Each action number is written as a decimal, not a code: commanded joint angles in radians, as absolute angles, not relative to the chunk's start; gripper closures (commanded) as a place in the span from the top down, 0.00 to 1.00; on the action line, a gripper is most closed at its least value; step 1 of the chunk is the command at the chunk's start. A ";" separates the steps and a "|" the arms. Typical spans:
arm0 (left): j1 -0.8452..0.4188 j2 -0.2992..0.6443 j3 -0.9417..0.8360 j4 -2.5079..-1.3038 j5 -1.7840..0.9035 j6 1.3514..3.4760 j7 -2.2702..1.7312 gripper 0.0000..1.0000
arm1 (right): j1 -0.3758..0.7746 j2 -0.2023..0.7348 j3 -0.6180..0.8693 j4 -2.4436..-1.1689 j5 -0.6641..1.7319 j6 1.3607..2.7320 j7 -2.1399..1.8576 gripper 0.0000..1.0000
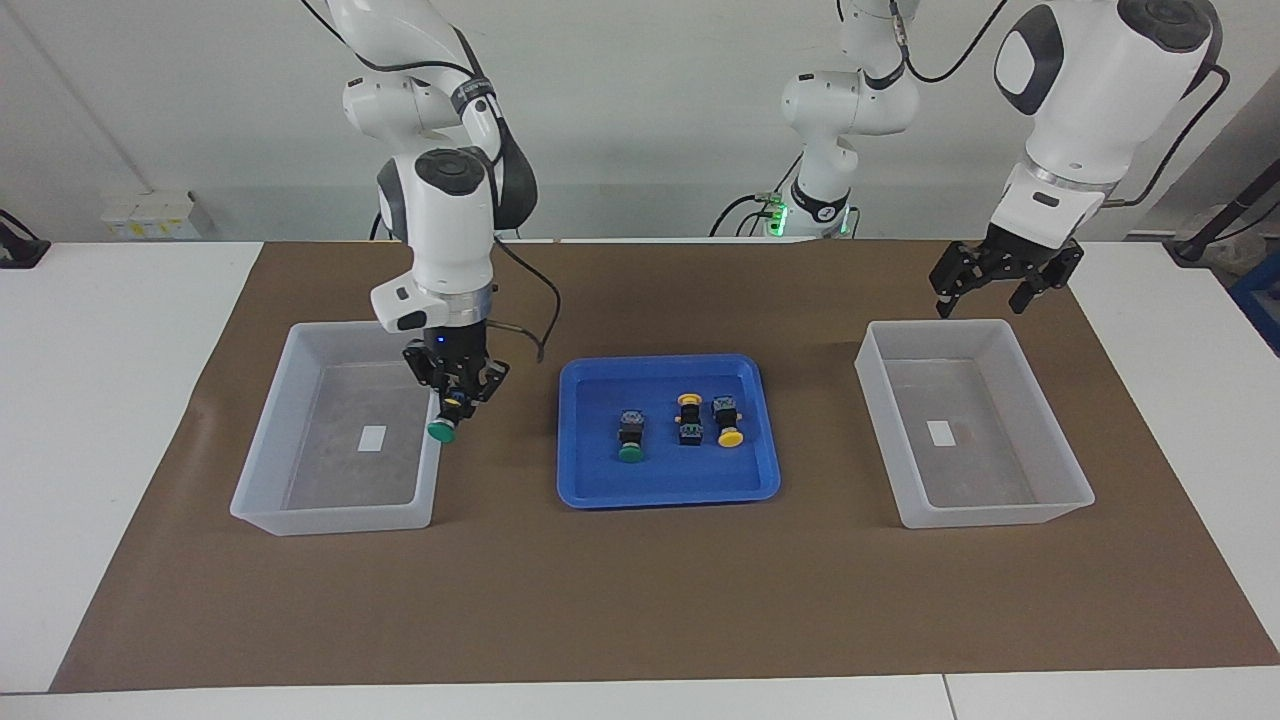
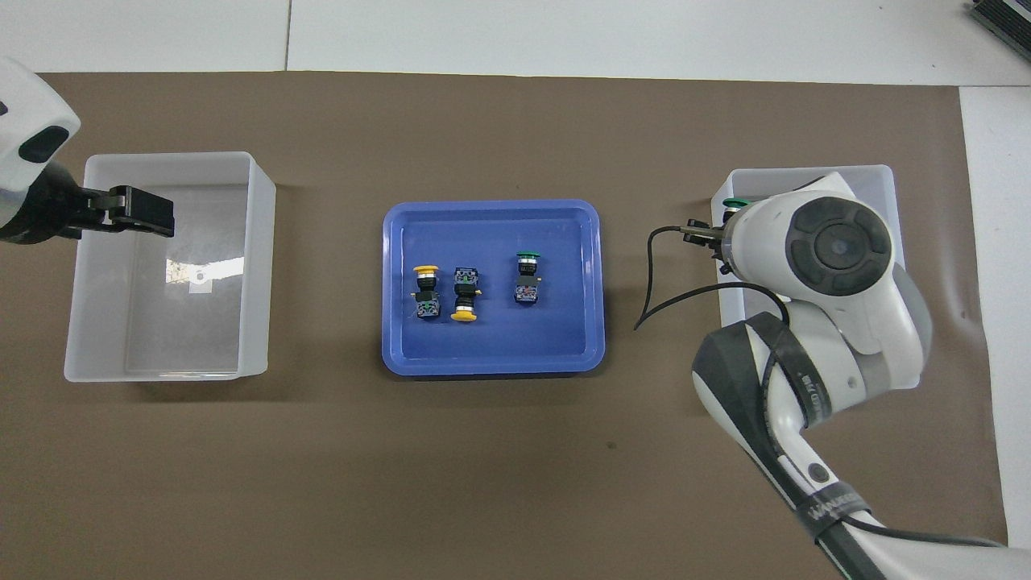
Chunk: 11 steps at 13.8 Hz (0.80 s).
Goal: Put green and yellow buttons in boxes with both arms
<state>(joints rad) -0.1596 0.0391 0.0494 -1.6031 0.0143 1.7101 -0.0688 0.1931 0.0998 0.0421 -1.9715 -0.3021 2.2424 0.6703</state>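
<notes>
The green button (image 1: 443, 427) in the air is a stubby black block with a round green cap, hanging cap-down from the right gripper (image 1: 455, 392), which is clamped on its black body. It sits over the inner wall of the clear box (image 1: 262, 470) at the right arm's end of the table; from overhead the arm covers most of it, so I can't say for sure whether it's fully over the box's inside.

The other three are in the blue tray (image 1: 668, 488) mid-table: a second green one (image 1: 630, 439) lying on its side, cap pointing away from the robots, and two yellow ones side by side (image 1: 689, 418) (image 1: 728, 423), pointing opposite ways.

The left gripper (image 1: 1000, 283) hangs with its fingers spread and nothing in them, high over the other clear box (image 1: 1060, 490), which has only a small white label (image 1: 938, 432) on its floor.
</notes>
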 commanded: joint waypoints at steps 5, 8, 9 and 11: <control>-0.296 0.135 0.054 -1.635 0.014 1.805 -0.150 1.00 | 0.042 0.043 0.054 -2.025 -0.241 2.197 0.320 0.00; -0.351 0.158 0.052 -1.716 -0.015 1.963 -0.238 1.00 | -0.012 0.077 0.052 -2.034 -0.179 2.247 0.139 0.00; -0.360 0.160 0.052 -1.748 -0.040 2.018 -0.254 1.00 | -0.030 0.095 0.052 -2.051 -0.179 2.290 0.065 0.00; -0.400 0.169 0.052 -1.813 -0.054 2.135 -0.300 1.00 | -0.060 0.138 0.052 -2.081 -0.179 2.389 -0.024 0.00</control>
